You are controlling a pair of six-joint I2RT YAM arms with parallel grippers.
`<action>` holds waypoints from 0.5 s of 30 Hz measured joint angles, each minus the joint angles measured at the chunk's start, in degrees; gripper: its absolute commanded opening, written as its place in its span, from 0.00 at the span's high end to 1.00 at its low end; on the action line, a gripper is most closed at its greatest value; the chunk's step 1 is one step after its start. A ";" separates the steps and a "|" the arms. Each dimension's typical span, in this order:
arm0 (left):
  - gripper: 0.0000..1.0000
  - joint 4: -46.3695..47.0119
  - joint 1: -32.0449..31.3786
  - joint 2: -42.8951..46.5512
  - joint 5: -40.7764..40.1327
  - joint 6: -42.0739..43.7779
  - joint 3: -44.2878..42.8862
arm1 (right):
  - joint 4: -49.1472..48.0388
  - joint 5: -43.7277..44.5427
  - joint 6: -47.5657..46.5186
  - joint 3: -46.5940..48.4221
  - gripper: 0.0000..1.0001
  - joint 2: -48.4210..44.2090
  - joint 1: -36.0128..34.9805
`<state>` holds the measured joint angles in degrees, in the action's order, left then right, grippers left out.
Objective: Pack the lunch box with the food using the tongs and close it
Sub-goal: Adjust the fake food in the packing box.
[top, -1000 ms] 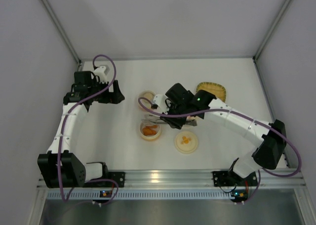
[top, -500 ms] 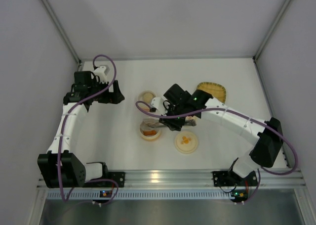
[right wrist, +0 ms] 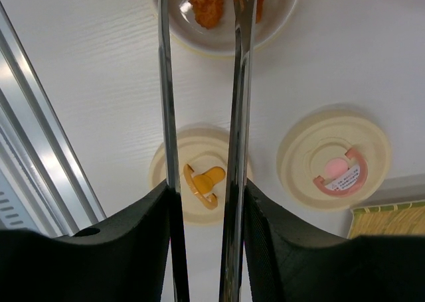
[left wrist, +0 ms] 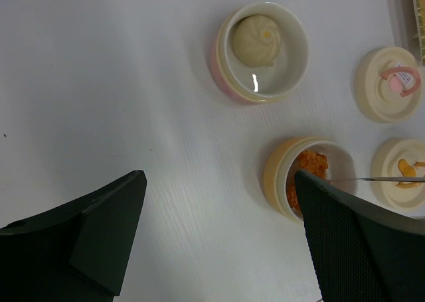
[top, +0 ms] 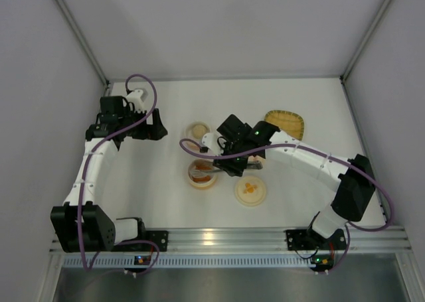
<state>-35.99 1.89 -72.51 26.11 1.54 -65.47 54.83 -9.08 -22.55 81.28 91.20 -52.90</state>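
Your right claw (right wrist: 202, 209) holds the tongs (right wrist: 165, 83) over the orange chunks (right wrist: 206, 3), left claw (left wrist: 219, 202) open; next squeeze to pinch one.

**Clearance around the tongs (right wrist: 234, 136)**

The tips hang over the bowl (right wrist: 219, 48), whose rim rings them. Beneath the arms lies the orange-marked lid (right wrist: 199, 152). Just right of them lie the pink-marked lid (right wrist: 332, 159) and the tray (right wrist: 388, 219). To the left, bare table (right wrist: 99, 83) runs to the rail (right wrist: 26, 156).

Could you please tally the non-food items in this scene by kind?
Bowls: 2
Lids: 2
Metal tongs: 1
Woven tray: 1
Total: 6
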 measured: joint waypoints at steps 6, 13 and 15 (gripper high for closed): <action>0.02 0.00 0.00 0.00 -0.02 0.15 0.15 | -0.42 0.50 -0.48 -1.55 0.58 0.59 -0.26; 0.02 0.00 0.00 0.00 -0.07 0.20 0.24 | -0.52 0.68 -0.90 -2.23 0.59 1.42 -0.66; 0.02 -0.02 0.00 0.00 -0.15 0.33 0.35 | -0.55 0.70 -0.92 -2.25 0.59 1.44 -0.74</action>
<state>-36.01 1.89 -72.51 25.96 1.87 -65.12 54.28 -8.38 -23.46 79.02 92.64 -53.65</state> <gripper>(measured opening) 0.984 0.416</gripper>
